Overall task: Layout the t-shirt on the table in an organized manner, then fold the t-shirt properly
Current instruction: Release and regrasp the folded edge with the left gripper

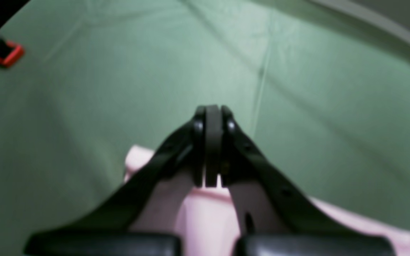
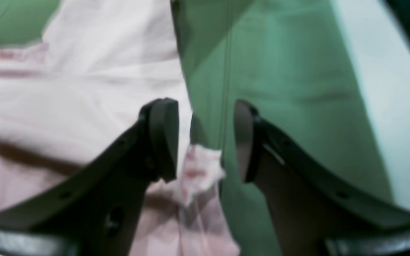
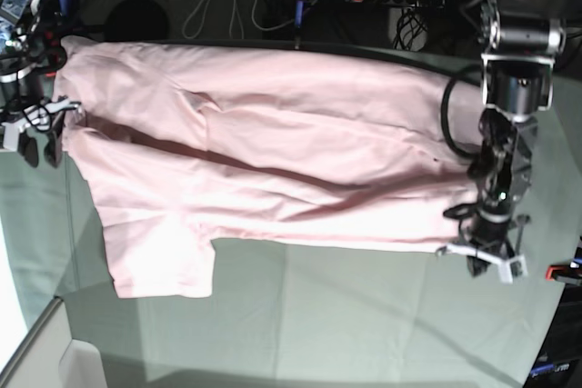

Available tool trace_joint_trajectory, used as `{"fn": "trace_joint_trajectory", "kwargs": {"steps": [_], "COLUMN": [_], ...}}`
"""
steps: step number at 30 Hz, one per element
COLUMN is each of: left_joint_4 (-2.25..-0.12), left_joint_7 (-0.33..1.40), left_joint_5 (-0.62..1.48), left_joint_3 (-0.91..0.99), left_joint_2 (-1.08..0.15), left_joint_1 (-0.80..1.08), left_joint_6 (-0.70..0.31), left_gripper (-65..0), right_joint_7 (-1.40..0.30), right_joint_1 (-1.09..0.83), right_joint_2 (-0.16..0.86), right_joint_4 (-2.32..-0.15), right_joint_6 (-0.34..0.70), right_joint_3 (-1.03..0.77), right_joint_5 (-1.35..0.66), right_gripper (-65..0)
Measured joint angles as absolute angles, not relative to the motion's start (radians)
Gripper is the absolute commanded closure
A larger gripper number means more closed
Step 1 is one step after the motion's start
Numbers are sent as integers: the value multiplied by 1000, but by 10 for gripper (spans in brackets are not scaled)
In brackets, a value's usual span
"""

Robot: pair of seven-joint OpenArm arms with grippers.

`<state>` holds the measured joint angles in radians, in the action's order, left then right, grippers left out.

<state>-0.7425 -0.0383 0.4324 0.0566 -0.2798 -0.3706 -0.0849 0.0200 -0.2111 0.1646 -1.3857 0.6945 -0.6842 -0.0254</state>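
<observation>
The t-shirt lies on the table; left fingers closed, right fingers parted.

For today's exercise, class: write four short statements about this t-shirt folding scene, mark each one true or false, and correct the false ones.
1. The t-shirt lies spread across the table. True.
2. The left gripper stands wide open. False: it is shut.
3. The right gripper is open, with a bit of pink hem between its fingers. True.
4. The t-shirt is blue. False: it is pale pink.
</observation>
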Motion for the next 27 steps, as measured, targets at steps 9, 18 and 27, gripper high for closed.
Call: {"fn": "trace_joint_trajectory", "kwargs": {"steps": [9, 18, 27], "left_joint_4": [-756, -752, -791], "left_joint_7": [-42, -33, -42], "left_joint_5": [434, 434, 431], "left_joint_3": [258, 299, 298], "left_joint_2": [-301, -292, -252], "left_joint_1": [-239, -149, -149], "left_joint_6": [-80, -81, -82], "left_gripper": [-282, -350, -349], "right_joint_7": [18, 19, 19], "right_joint_1": [-196, -197, -201], "right_joint_2": [154, 152, 133], "right_joint_4": [-1400, -1398, -1398], "right_joint_6": [695, 695, 695], "right_joint_3": [-680, -680, -680], "right_joint_5": [-24, -24, -24], "right_gripper": [-263, -263, -263]}}
